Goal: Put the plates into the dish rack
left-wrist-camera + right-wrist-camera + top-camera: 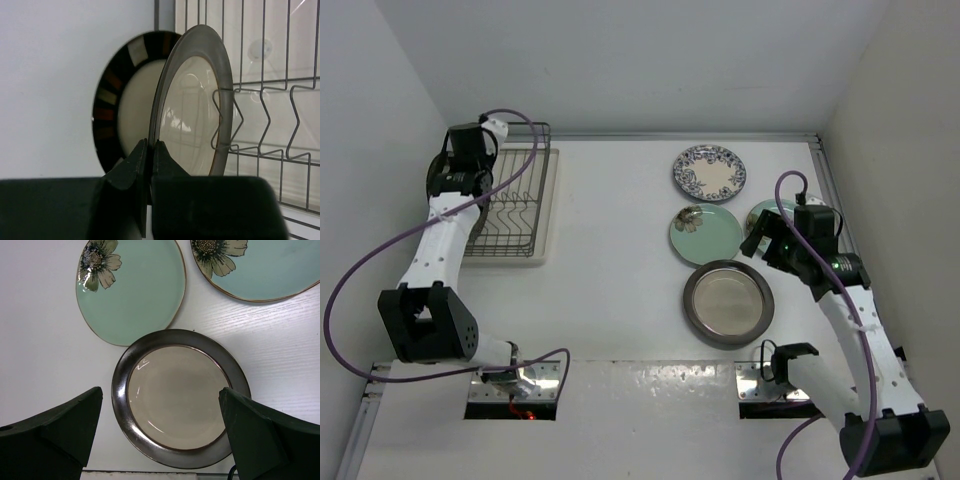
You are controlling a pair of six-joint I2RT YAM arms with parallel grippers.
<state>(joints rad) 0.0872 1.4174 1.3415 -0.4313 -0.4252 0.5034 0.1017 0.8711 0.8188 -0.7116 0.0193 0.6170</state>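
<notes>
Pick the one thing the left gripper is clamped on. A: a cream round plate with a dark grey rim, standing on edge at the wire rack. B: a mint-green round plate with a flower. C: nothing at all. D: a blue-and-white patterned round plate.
A: the left wrist view shows the left gripper pinched shut on the lower rim of the cream round plate with a dark grey rim, upright against the prongs of the dark grey wire dish rack.

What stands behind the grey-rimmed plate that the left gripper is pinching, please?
A cream plate with a dark striped rim, upright. The grey-rimmed plate covers its right side and the left gripper its foot.
</notes>
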